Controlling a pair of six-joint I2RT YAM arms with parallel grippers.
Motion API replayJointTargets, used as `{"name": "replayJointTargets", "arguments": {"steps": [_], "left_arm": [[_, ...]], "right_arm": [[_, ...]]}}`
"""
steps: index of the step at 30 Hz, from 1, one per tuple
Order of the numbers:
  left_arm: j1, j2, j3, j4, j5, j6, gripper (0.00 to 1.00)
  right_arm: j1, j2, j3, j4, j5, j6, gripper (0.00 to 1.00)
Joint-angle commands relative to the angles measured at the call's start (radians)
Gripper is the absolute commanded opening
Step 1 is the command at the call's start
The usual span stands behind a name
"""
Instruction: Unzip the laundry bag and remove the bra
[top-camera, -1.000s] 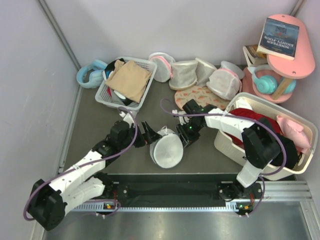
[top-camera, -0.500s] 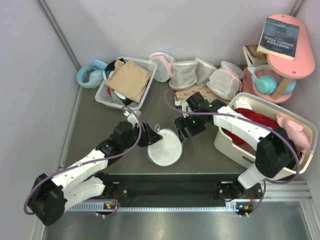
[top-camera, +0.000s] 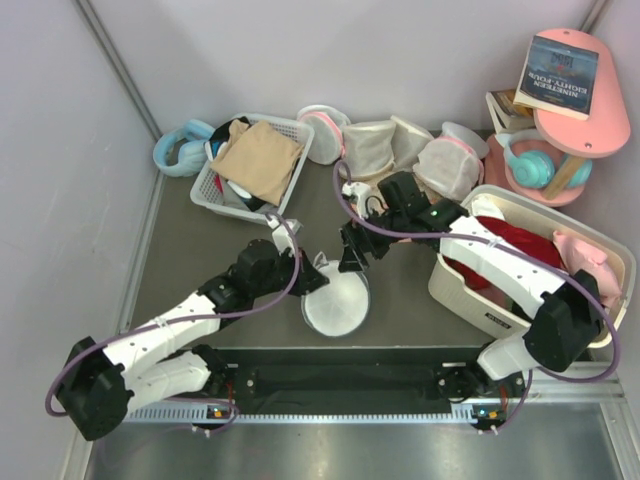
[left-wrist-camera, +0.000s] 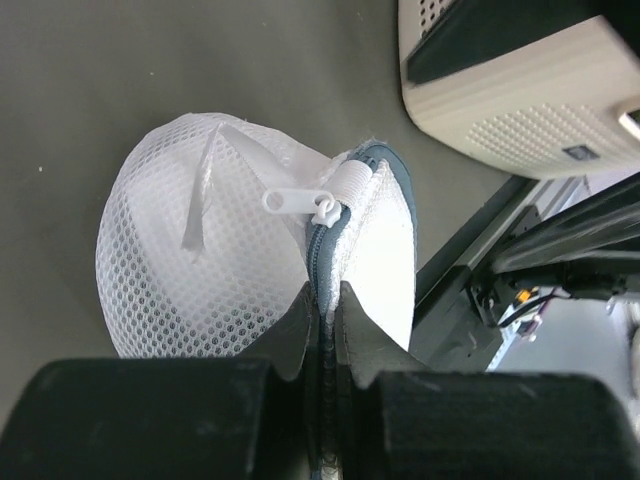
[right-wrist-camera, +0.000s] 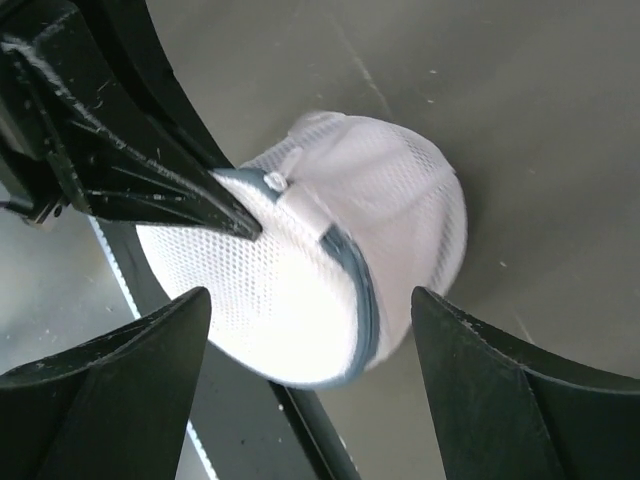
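The laundry bag (top-camera: 337, 304), a round white mesh dome with a grey-blue zipper rim, rests tilted on the dark table near the front edge. My left gripper (top-camera: 317, 274) is shut on the zipper seam at the bag's left side. In the left wrist view its jaws (left-wrist-camera: 322, 300) pinch the seam just below the white zipper pull (left-wrist-camera: 294, 199). My right gripper (top-camera: 352, 256) hangs open above the bag's far side, touching nothing. In the right wrist view the bag (right-wrist-camera: 330, 260) lies between and below its spread fingers (right-wrist-camera: 470, 380). The bra is hidden.
A white slatted basket (top-camera: 214, 186) with tan cloth stands back left, beside blue headphones (top-camera: 180, 148). Pink-trimmed mesh bags (top-camera: 400, 150) line the back. A cream bin (top-camera: 470, 290) with a red garment sits right; a pink stand (top-camera: 585, 135) carries a book.
My left gripper has shut on the bag's zipper seam. My right gripper has opened, let go of the bag and drawn back toward the far side. The bag has shifted slightly.
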Motion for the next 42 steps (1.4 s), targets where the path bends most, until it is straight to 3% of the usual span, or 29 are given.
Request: {"name": "replayJointTargets", "arguments": {"steps": [1, 7, 10, 11, 13, 14, 17, 18, 22, 25, 33, 37, 42], "left_arm": [[-0.029, 0.005, 0.054, -0.032, 0.018, 0.096, 0.00], [-0.053, 0.010, 0.074, -0.078, 0.059, 0.150, 0.00], [-0.056, 0.010, 0.084, -0.099, 0.078, 0.152, 0.04], [-0.056, 0.009, 0.087, -0.111, 0.079, 0.153, 0.12], [-0.056, -0.004, 0.104, -0.148, 0.069, 0.147, 0.31], [-0.056, -0.007, 0.113, -0.165, 0.055, 0.141, 0.54], [-0.055, -0.040, 0.179, -0.277, -0.088, 0.115, 0.76], [-0.055, -0.062, 0.199, -0.307, -0.188, 0.101, 0.79], [-0.053, -0.114, 0.278, -0.372, -0.406, -0.006, 0.79], [-0.053, -0.107, 0.304, -0.404, -0.453, -0.111, 0.77], [-0.056, 0.073, 0.407, -0.470, -0.317, -0.215, 0.63], [-0.056, 0.052, 0.394, -0.429, -0.320, -0.238, 0.55], [-0.058, 0.050, 0.377, -0.429, -0.296, -0.273, 0.52]], "right_arm": [[0.037, 0.013, -0.086, 0.187, -0.099, -0.030, 0.80], [0.046, -0.004, -0.207, 0.380, -0.116, -0.056, 0.75], [0.052, -0.001, -0.221, 0.410, -0.105, -0.051, 0.50], [0.054, 0.001, -0.217, 0.408, -0.105, -0.051, 0.36], [0.063, 0.008, -0.211, 0.398, -0.102, -0.051, 0.22], [0.066, 0.011, -0.201, 0.388, -0.099, -0.053, 0.03], [0.106, -0.010, -0.189, 0.339, -0.001, -0.068, 0.00], [0.139, -0.025, -0.191, 0.336, 0.040, -0.079, 0.00], [0.211, -0.162, -0.240, 0.385, 0.241, -0.076, 0.00], [0.250, -0.228, -0.267, 0.387, 0.331, -0.077, 0.00], [0.327, -0.268, -0.289, 0.364, 0.461, -0.087, 0.00], [0.345, -0.256, -0.284, 0.364, 0.485, -0.082, 0.00], [0.354, -0.240, -0.281, 0.367, 0.494, -0.077, 0.00]]}}
